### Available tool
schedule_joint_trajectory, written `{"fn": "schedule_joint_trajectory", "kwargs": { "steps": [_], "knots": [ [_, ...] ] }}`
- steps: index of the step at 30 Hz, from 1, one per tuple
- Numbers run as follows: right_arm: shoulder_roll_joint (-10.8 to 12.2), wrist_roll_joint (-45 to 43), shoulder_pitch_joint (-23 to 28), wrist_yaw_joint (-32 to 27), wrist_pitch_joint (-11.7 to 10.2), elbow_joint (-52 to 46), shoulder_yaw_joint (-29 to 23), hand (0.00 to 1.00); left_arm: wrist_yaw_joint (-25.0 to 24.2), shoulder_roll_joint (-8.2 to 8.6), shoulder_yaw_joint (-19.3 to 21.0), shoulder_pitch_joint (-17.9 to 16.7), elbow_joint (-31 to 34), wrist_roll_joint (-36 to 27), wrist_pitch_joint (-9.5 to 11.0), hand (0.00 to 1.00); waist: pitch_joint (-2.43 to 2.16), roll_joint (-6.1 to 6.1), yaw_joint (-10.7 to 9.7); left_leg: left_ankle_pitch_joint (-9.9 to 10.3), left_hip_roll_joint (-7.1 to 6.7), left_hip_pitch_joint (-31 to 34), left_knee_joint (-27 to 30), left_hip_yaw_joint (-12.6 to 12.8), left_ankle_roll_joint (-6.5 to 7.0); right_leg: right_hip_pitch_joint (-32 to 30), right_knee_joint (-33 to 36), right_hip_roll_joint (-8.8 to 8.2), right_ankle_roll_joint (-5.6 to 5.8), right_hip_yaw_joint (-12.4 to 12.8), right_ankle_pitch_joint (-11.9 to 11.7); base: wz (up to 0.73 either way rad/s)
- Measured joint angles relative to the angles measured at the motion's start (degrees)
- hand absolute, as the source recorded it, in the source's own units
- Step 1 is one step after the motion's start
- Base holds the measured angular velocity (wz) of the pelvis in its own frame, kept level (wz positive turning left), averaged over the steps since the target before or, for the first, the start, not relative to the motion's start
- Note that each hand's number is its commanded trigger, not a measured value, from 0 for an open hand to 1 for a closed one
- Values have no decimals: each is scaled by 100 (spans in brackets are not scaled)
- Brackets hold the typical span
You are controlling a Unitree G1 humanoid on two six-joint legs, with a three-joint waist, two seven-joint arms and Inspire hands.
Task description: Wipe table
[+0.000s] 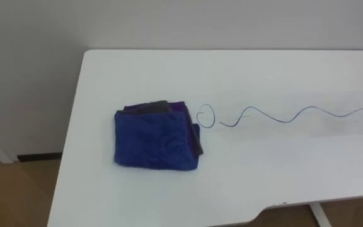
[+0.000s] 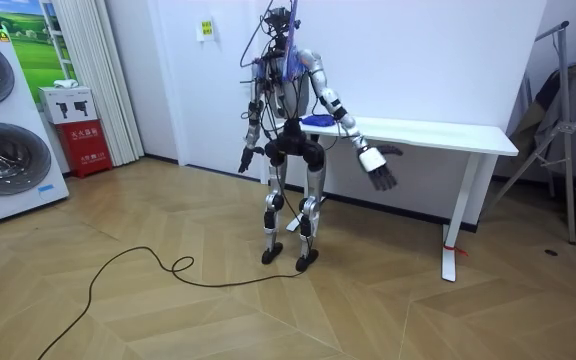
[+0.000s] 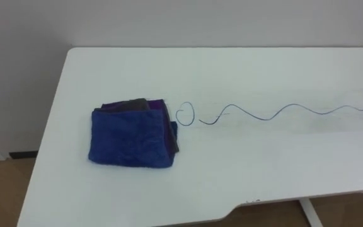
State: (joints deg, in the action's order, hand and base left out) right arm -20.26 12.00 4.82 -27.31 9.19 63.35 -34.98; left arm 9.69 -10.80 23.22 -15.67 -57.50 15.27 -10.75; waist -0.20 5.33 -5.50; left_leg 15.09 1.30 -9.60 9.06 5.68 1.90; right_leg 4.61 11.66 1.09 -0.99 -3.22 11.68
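Note:
A folded blue cloth (image 1: 155,142) (image 3: 131,140) lies on the left part of the white table (image 1: 263,183), with purple and grey layers showing at its far and right edges. A thin blue wavy line (image 1: 276,115) (image 3: 257,113) runs across the tabletop from a loop beside the cloth toward the right edge. In the room view I stand at the table's (image 2: 448,135) left end, facing it. My right hand (image 2: 380,172) is held out low in front of the table edge, fingers spread. Beside my hip my left hand (image 2: 243,160) hangs down.
The wall runs just behind the table. The table's left edge (image 1: 68,151) and curved front edge (image 1: 257,211) drop to wood floor. Washing machines (image 2: 3,130) and a red box (image 2: 86,140) stand at the room view's left, a metal rack (image 2: 568,130) at its right.

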Motion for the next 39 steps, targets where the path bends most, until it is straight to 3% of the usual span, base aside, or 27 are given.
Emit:
{"fn": "schedule_joint_trajectory", "kwargs": {
  "steps": [6,8,10,13,15,18,21,24,30,35,39],
  "knots": [
    [11,-1133,-119,-393,-168,-1484,257,0,23,-1,-215,-14,17,-9,191,0,7,12,127,-1,-2,1,24,62,-1,-68,-4,7,-8,12,-6,-5],
    [11,-1803,-94,-455,-165,-2729,408,0,23,2,-379,-85,79,-61,205,0,50,-25,132,-1,2,3,21,85,-2,-85,4,7,-8,15,-6,-5],
    [22,-2408,-24,-531,-166,-3893,695,0,32,-12,-559,-164,88,-131,210,0,45,-88,132,-2,3,8,25,139,-4,-111,11,14,-8,11,-6,-11],
    [27,-3498,81,-588,-437,-5352,1178,0,91,-4,-778,-99,69,-129,323,0,31,-114,205,-14,8,-1,24,173,-25,-88,5,28,-21,-13,-14,-3],
    [30,-3974,107,-597,-578,-5891,1506,0,92,-2,-836,-48,75,-219,447,0,32,-54,331,-20,24,-11,25,180,-34,-75,-3,11,-29,-20,-18,2],
    [60,-4226,71,-513,-616,-6269,1603,0,92,61,-882,-37,126,-219,491,0,39,-2,473,-20,37,17,23,180,-34,-70,-6,11,-29,-24,-18,0],
    [63,-4233,55,-429,-604,-6632,1820,0,130,74,-949,-111,124,-218,498,0,20,27,612,-20,37,24,17,167,-34,-56,-11,-7,-28,-186,-18,0],
    [61,-4343,51,-156,-623,-6960,2311,0,150,50,-1049,-166,125,-220,497,0,25,18,664,-20,30,47,14,147,-34,-50,-34,-10,-19,-218,-24,0],
    [62,-4984,-162,493,-659,-7093,3319,0,85,54,-1403,38,142,-219,518,0,44,-83,923,-20,23,98,15,40,-34,-67,-108,-13,-10,-296,-47,5],
    [60,-5858,-196,1044,-665,-7193,4309,0,86,57,-1663,166,100,-229,609,0,29,-147,1128,-22,14,122,14,-109,-36,-29,-122,-3,-10,-464,-47,13],
    [59,-5954,-190,1259,-774,-7188,4846,0,91,62,-1913,221,-55,-336,770,0,35,-139,1253,-22,35,124,4,-120,-36,34,-234,-11,-13,-489,-49,8]
  ]
}}
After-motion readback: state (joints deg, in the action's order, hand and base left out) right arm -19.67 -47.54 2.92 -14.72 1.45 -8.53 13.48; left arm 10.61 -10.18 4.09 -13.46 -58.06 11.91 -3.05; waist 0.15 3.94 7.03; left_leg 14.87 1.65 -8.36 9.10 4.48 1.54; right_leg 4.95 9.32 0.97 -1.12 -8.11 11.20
